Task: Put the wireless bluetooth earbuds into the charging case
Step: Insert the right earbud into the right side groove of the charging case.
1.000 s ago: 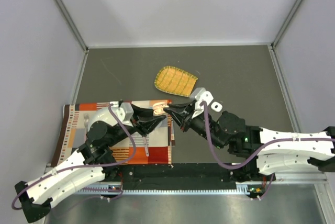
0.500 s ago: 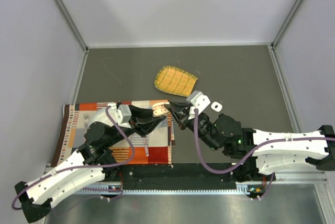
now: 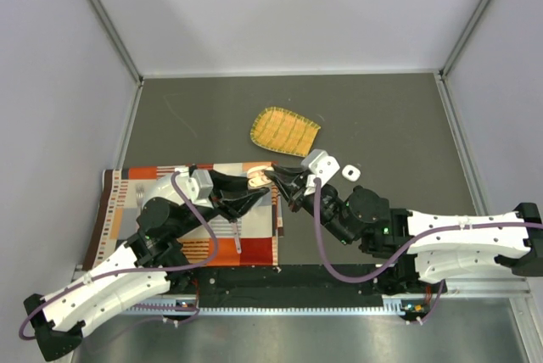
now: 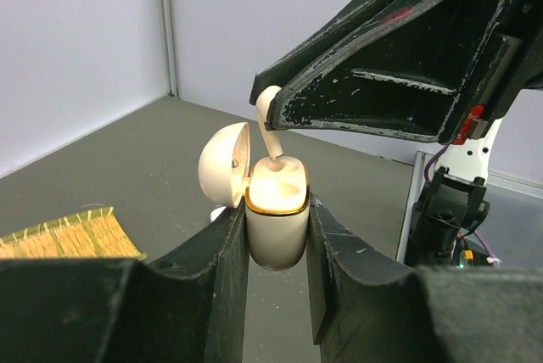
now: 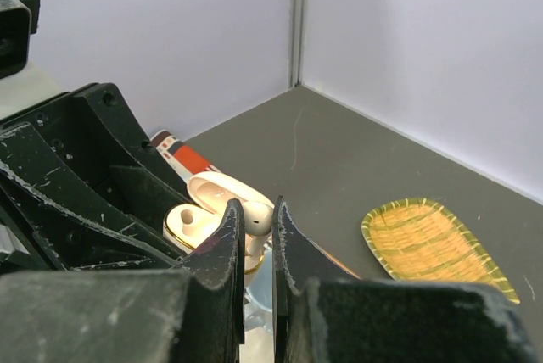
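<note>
My left gripper [image 4: 276,210] is shut on the cream charging case [image 4: 276,231], which has a gold rim. It holds the case upright above the cloth with its lid [image 4: 225,164] open. My right gripper [image 5: 257,210] is shut on a white earbud [image 5: 259,217] directly over the case [image 5: 191,226]. In the left wrist view the earbud [image 4: 270,117] points stem-down and the stem tip reaches the case's open top. In the top view the two grippers [image 3: 253,187] [image 3: 273,175] meet at the case [image 3: 257,179]. Other earbuds are not clearly visible.
A yellow woven basket [image 3: 284,131] lies on the dark table behind the grippers. A patterned orange and white cloth [image 3: 170,236] with a fork [image 3: 140,196] lies under the left arm. A small white piece [image 3: 351,173] lies on the table right of the right gripper. Grey walls surround the table.
My right gripper has moved only slightly with the earbud, keeping it at the open case. The left gripper and case have hardly moved.
</note>
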